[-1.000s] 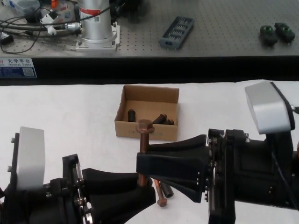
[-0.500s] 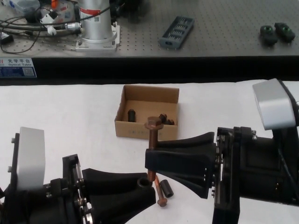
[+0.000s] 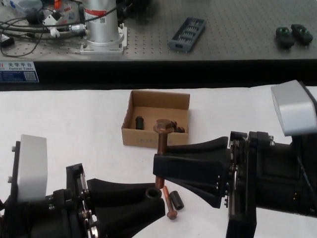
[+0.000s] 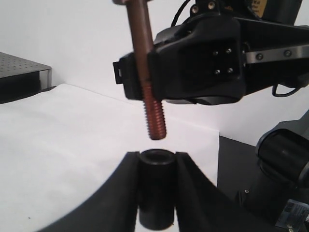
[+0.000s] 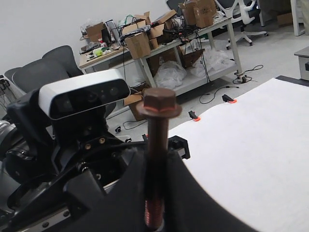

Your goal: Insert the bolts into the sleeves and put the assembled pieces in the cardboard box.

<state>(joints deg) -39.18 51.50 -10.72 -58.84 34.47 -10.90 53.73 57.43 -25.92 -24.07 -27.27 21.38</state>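
My left gripper (image 3: 151,198) is shut on an upright black sleeve (image 4: 155,191), open end up (image 3: 152,193). My right gripper (image 3: 159,171) is shut on a copper bolt (image 3: 162,148), held upright with its hex head (image 5: 156,102) on top. The bolt's threaded tip (image 4: 155,126) hangs just above the sleeve's mouth, a small gap between them. The cardboard box (image 3: 157,119) stands farther back at the middle of the white mat and holds several dark pieces. A loose bolt (image 3: 169,204) and a loose black sleeve (image 3: 176,200) lie on the mat beneath the grippers.
A dark perforated bench behind the mat carries a metal post base (image 3: 102,27), cables, a grey slotted rack (image 3: 187,33) and two black parts (image 3: 293,34). White mat (image 3: 74,119) lies bare on both sides of the box.
My right gripper has lifted the bolt away from in front of the left gripper's sleeve and shifted it slightly right; its tip now hangs above the sleeve's exposed mouth. The left arm held still.
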